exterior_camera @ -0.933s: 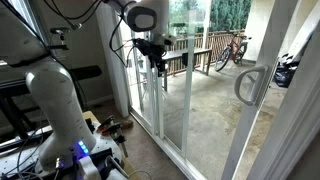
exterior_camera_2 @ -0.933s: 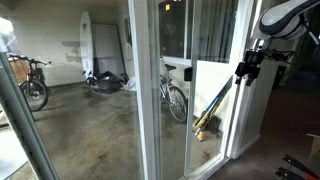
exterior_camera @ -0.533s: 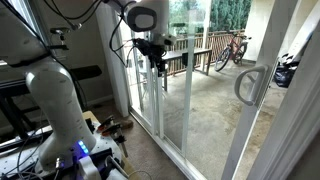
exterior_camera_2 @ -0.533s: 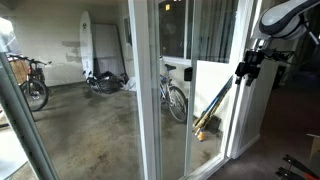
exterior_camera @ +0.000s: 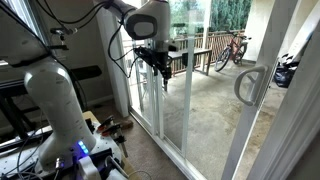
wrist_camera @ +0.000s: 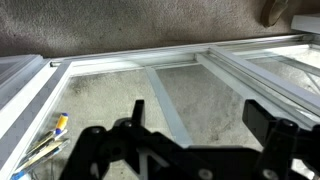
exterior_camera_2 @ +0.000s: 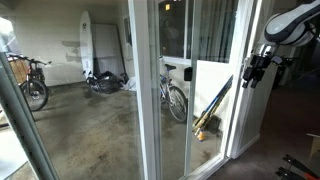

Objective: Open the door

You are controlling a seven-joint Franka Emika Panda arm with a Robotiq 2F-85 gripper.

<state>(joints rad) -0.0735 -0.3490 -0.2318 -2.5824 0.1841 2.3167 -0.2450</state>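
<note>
We see the black two-fingered claw (exterior_camera: 161, 80) hanging fingers-down from the white robot arm (exterior_camera: 55, 100). It is close in front of a white upright frame post (exterior_camera: 163, 110) in the glass wall. In the wrist view the claw (wrist_camera: 195, 122) stands wide open, its dark fingers (wrist_camera: 130, 125) spread well apart with nothing held between them. Below it there we see pale door tracks (wrist_camera: 170, 62) and grey concrete floor (wrist_camera: 200, 95).

The tall sliding glass door in a white frame (exterior_camera: 272, 60) shows in an exterior view as a slanting white stile close to the camera. It carries a curved grey loop handle (exterior_camera: 238, 88) on its edge. The handle is well apart from the claw, lying toward the right of that picture and nearer the lens. The claw touches neither the handle nor the stile.

In an exterior view the claw (exterior_camera_2: 249, 75) sits high at the right, beside the white framing (exterior_camera_2: 190, 90); we cannot make out the handle there. Through the glass we see a red bicycle (exterior_camera: 230, 50) leaning by a wooden railing (exterior_camera: 195, 55).
</note>
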